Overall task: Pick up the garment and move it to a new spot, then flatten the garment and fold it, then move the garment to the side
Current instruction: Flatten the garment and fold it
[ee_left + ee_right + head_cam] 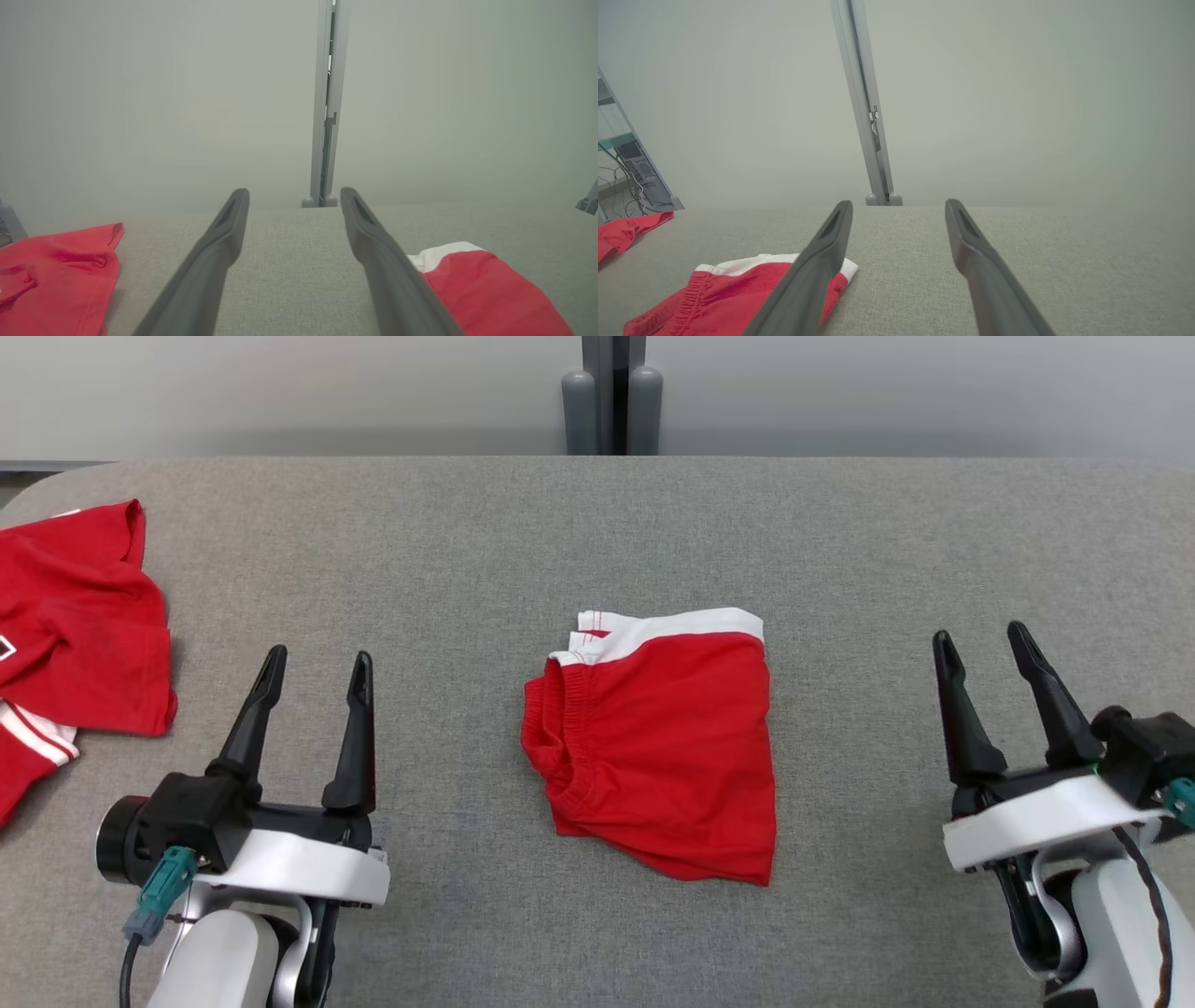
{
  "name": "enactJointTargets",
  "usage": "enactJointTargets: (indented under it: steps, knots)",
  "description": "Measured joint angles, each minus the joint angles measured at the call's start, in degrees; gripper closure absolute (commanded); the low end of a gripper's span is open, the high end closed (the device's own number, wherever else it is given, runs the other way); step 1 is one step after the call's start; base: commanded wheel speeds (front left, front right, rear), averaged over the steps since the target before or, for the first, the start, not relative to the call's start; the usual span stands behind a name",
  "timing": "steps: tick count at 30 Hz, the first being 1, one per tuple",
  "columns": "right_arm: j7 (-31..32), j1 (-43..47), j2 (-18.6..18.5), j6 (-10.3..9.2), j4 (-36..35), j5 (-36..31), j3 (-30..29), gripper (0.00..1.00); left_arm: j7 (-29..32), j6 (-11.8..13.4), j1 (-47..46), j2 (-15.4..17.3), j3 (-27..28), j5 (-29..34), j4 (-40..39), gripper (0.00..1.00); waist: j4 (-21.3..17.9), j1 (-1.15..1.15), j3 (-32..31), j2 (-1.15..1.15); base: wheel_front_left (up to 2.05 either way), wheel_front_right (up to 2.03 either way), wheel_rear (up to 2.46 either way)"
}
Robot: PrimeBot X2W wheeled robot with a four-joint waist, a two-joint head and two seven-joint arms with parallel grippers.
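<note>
The garment (79,635), a crumpled red jersey with white striped trim, lies at the table's far left edge, partly cut off by the frame; it appears too in the left wrist view (56,275) and the right wrist view (626,231). My left gripper (316,665) stands open just right of it, nothing between its fingers (294,196). My right gripper (982,641) is open at the table's right side, far from the jersey (899,207).
Folded red shorts (658,742) with a white band lie mid-table between the grippers, also in the wrist views (490,289) (738,289). A grey post (611,397) rises behind the grey cloth-covered table (840,551). Bare tabletop lies around the shorts.
</note>
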Motion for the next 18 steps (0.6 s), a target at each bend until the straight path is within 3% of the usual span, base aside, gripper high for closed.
enactJointTargets:
  steps: [10,18]
  knots:
    - [6.9,11.6,2.6,0.01,-8.9,-7.4,-8.7,0.00,1.5,1.0,2.5,0.7,0.1,-0.1,-1.2,0.00,-1.2,0.00,-2.2,0.00,0.00,0.00,0.00]
    - [8.9,14.0,3.9,0.01,-12.7,-8.1,-9.9,0.00,2.5,1.2,3.0,1.7,-0.3,-0.1,-1.9,0.00,-1.5,0.00,-2.5,0.00,0.00,0.00,0.00]
